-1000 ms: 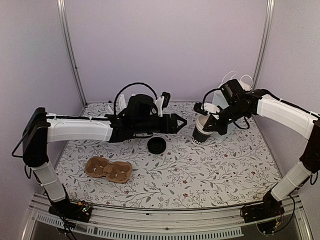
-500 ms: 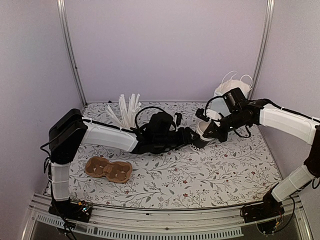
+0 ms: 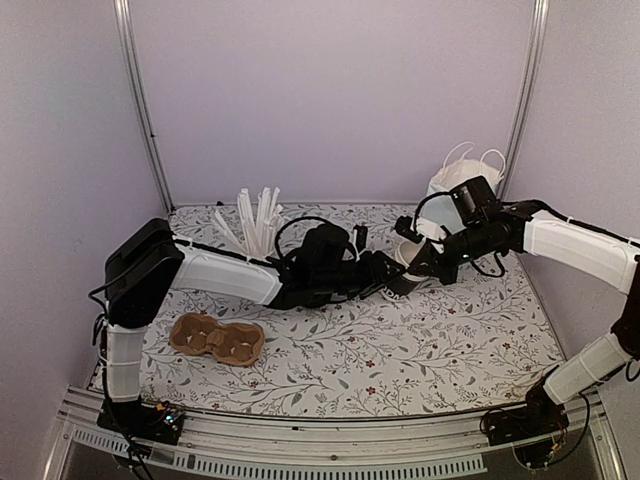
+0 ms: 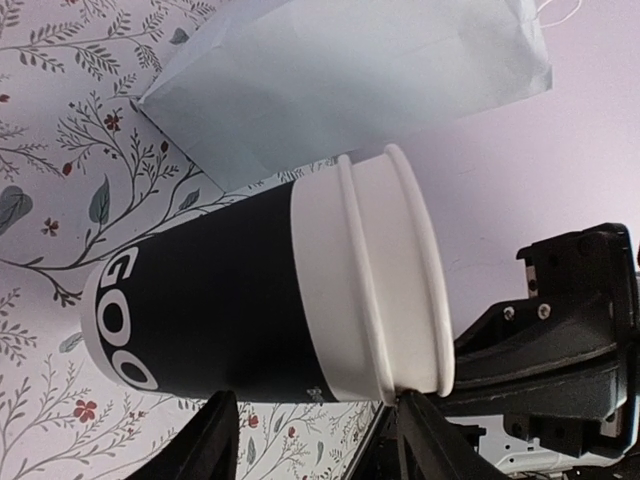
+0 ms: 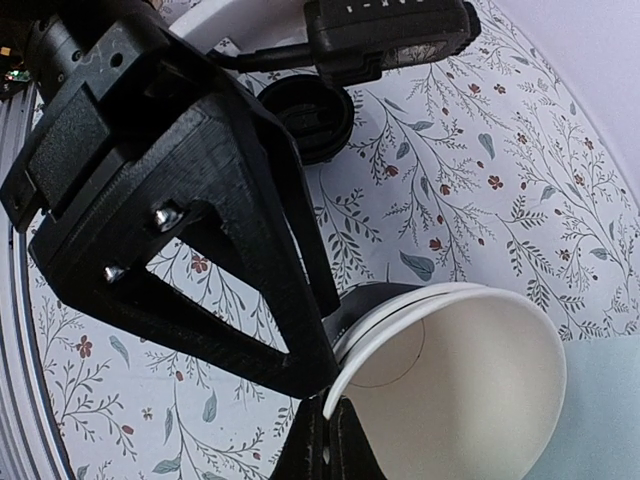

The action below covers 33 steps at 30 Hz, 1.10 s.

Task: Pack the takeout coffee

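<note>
Two takeout coffee cups (image 4: 230, 300) are nested, black with pale cream rims, and lie tilted just above the flowered table. My right gripper (image 5: 335, 430) is shut on the rim of the cups (image 5: 470, 380). In the top view it (image 3: 420, 262) holds them at right of centre. My left gripper (image 4: 315, 410) reaches in from the left, its jaws open and straddling the rims of the cups. One of its fingers (image 4: 415, 435) sits close to the rim. In the top view the left gripper (image 3: 392, 280) covers part of the cups (image 3: 404, 268).
The pale blue bag (image 3: 455, 185) stands at the back right, just behind the cups. A flat black lid (image 5: 305, 115) lies on the table under the left arm. A cup of white straws (image 3: 255, 220) stands at the back left. A brown cardboard carrier (image 3: 217, 338) lies front left.
The left arm has swung right and lower, from above the black lid to the cups, and its jaws have narrowed round them. The right gripper has kept its grip on the rim, tilting the cups slightly.
</note>
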Tool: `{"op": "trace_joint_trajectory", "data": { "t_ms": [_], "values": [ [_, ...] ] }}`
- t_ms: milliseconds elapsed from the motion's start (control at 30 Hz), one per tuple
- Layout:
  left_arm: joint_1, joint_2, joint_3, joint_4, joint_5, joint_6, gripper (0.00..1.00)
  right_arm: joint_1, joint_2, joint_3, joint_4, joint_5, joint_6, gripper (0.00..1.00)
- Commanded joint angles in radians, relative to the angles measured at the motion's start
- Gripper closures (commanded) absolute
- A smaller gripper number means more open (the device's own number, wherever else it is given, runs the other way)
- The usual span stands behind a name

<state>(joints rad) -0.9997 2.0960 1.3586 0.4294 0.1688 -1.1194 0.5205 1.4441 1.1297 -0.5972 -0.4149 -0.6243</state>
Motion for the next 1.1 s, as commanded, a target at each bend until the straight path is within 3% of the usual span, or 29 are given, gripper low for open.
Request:
{"op": "trace_joint_trajectory", "data": {
  "t_ms": [0, 267, 700, 1067],
  "values": [
    [-0.008, 0.023, 0.024, 0.029, -0.012, -0.032, 0.45, 0.005, -0.05, -0.009, 0.015, -0.057, 0.001, 1.0],
    [0.01, 0.064, 0.017, -0.005, -0.056, -0.079, 0.51, 0.004, -0.098, 0.011, -0.08, -0.123, -0.086, 1.0],
    [0.012, 0.059, 0.055, -0.106, -0.117, -0.033, 0.58, 0.005, -0.089, 0.209, -0.226, -0.008, -0.138, 1.0],
    [0.019, 0.088, 0.131, -0.198, -0.121, -0.002, 0.69, 0.079, -0.112, 0.337, -0.404, -0.06, -0.225, 1.0]
  ]
}}
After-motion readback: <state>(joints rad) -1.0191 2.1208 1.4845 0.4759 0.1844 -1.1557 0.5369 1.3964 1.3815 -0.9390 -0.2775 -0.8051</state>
